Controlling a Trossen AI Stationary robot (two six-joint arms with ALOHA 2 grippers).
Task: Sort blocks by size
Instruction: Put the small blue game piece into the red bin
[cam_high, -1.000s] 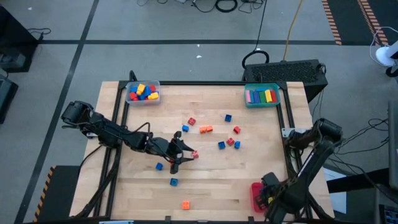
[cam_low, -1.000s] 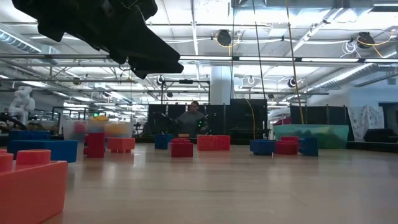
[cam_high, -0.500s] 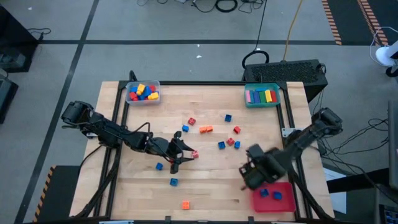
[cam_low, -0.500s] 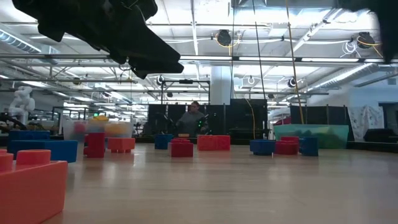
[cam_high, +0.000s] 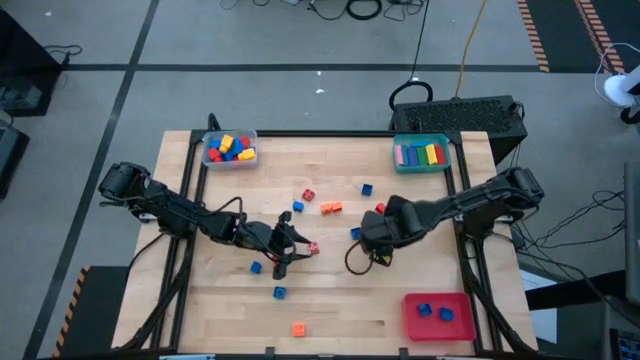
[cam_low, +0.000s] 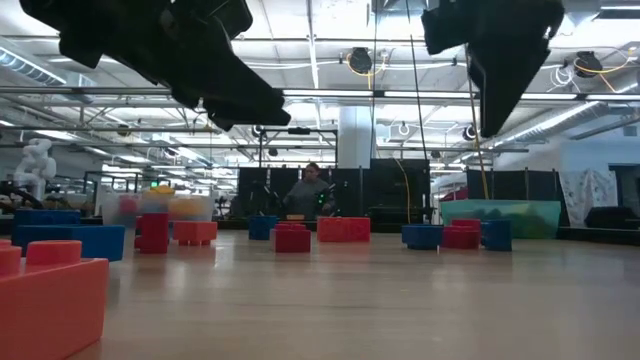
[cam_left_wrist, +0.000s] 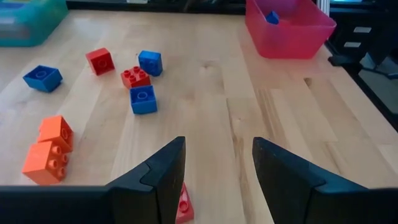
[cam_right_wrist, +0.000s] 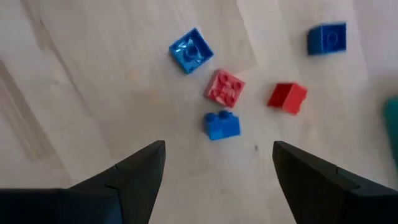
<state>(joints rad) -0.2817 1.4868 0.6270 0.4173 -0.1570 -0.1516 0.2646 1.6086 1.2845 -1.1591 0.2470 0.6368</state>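
Right gripper (cam_high: 374, 232): fingers spread wide and empty, hovering right of the table's middle over a small cluster of blocks.
Under the right gripper: its wrist view shows a blue cube (cam_right_wrist: 191, 50), a red studded cube (cam_right_wrist: 224, 87), a small blue brick (cam_right_wrist: 222, 125), a plain red cube (cam_right_wrist: 287, 98) and another blue cube (cam_right_wrist: 326, 38), all lying loose on the wood and none touched.
Left gripper (cam_high: 297, 248): fingers parted, holding nothing, well above the table left of centre; a small red block (cam_left_wrist: 183, 205) lies below its fingertips.
Other loose blocks: an orange pair (cam_high: 331, 208) near the centre, a blue cube (cam_high: 367, 188) at about 1 o'clock from centre, blue ones (cam_high: 279, 292) and an orange one (cam_high: 298, 329) toward 7 o'clock.
Clear tray (cam_high: 230, 149): at 11 o'clock, holding mixed medium bricks.
Teal tray (cam_high: 421, 153): at 1 o'clock, holding long bars side by side.
Red tray (cam_high: 437, 316): at 5 o'clock, with two small blue cubes inside.
Progress: the long and medium pieces look sorted; about a dozen small ones remain scattered, so I judge the job well along but unfinished.
Likely next: the right gripper lowering onto one cube of the cluster.
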